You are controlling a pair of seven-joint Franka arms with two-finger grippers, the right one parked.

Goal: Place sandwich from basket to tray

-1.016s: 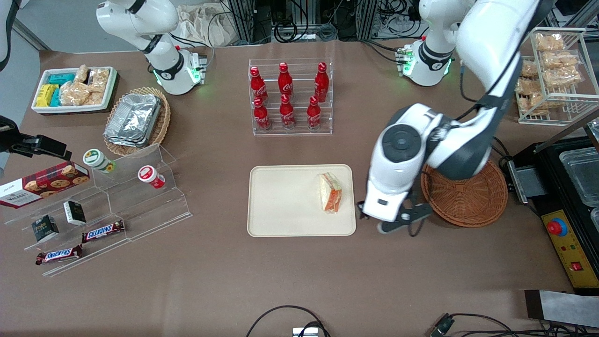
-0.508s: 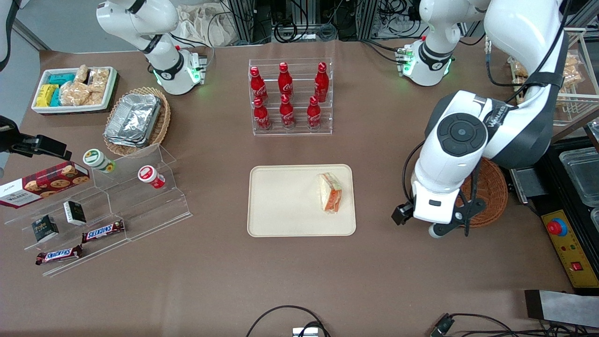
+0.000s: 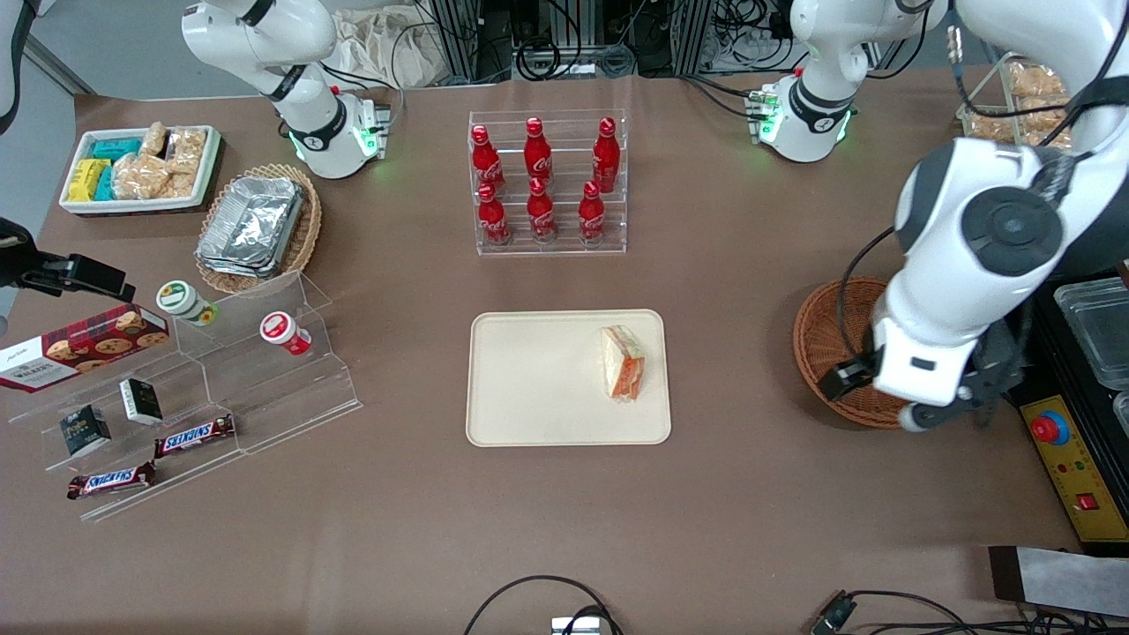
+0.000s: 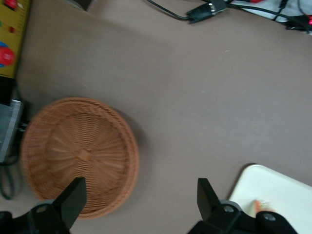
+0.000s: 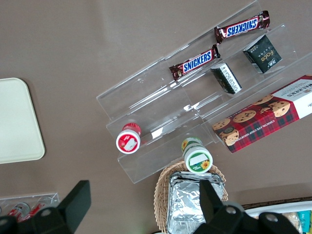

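The sandwich (image 3: 623,362), a white wedge with an orange-red and green edge, lies on the cream tray (image 3: 529,379), near the tray's edge toward the working arm's end. The reddish-brown wicker basket (image 3: 825,344) stands beside the tray and holds nothing; it also shows in the left wrist view (image 4: 78,156). My gripper (image 3: 922,392) hangs high over the basket's near rim. In the left wrist view the gripper (image 4: 140,195) is open and empty, with one finger over the basket's rim and the other near a tray corner (image 4: 282,187).
A clear rack of red cola bottles (image 3: 547,181) stands farther from the camera than the tray. A control box with a red button (image 3: 1050,429) lies beside the basket. A clear stepped display (image 3: 220,388), a foil-container basket (image 3: 257,225) and a white snack bin (image 3: 141,168) lie toward the parked arm's end.
My gripper has moved from beside the tray toward the working arm's end, across the basket, and stays empty. The sandwich rests unmoved on the tray.
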